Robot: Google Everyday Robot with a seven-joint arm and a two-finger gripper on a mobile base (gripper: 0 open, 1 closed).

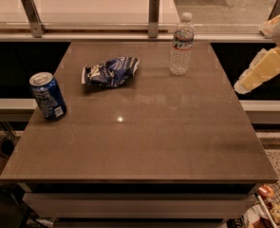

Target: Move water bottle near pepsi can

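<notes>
The water bottle (181, 44) is clear ribbed plastic with a white cap. It stands upright at the back right of the brown table (144, 141). The pepsi can (47, 96), blue with a silver top, stands upright near the table's left edge. They are far apart across the table. My gripper (259, 71) shows as a pale cream shape at the right edge of the view. It is off the table's right side, to the right of the bottle and a little nearer, and it touches nothing.
A crumpled blue-and-white snack bag (111, 71) lies at the back between the can and the bottle. A white counter with metal posts (154, 16) runs behind the table. Clutter lies on the floor at the bottom right (267, 208).
</notes>
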